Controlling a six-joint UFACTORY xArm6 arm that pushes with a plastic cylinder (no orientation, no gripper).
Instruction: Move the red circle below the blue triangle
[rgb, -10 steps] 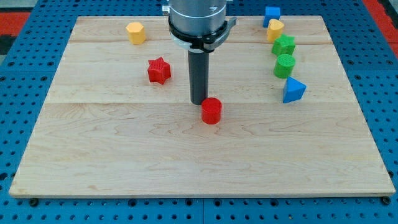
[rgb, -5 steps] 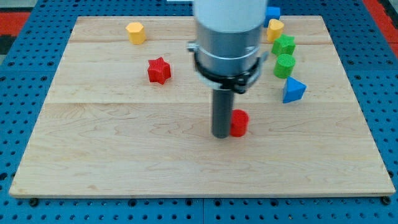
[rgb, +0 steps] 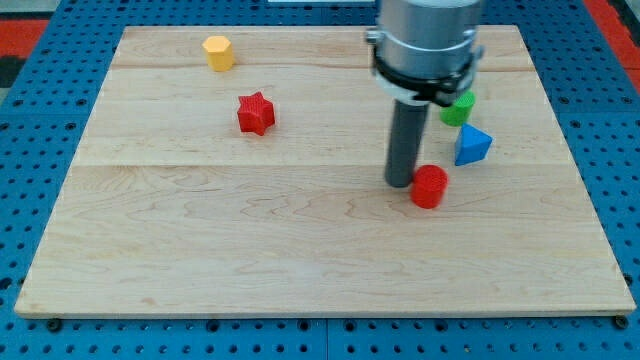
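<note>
The red circle (rgb: 429, 186) lies on the wooden board right of centre. The blue triangle (rgb: 471, 146) sits up and to the right of it, a small gap between them. My tip (rgb: 402, 183) rests on the board, touching the red circle's left side. The arm's body hides the blocks at the view's top right.
A red star (rgb: 256, 112) lies at the left of centre. A yellow block (rgb: 218, 51) sits near the top left. A green block (rgb: 460, 109) shows partly behind the arm, above the blue triangle. The wooden board (rgb: 200, 250) lies on a blue pegboard.
My tip has moved to the view's right, pushing the red circle along with it. The circle went from the board's centre to just below-left of the blue triangle.
</note>
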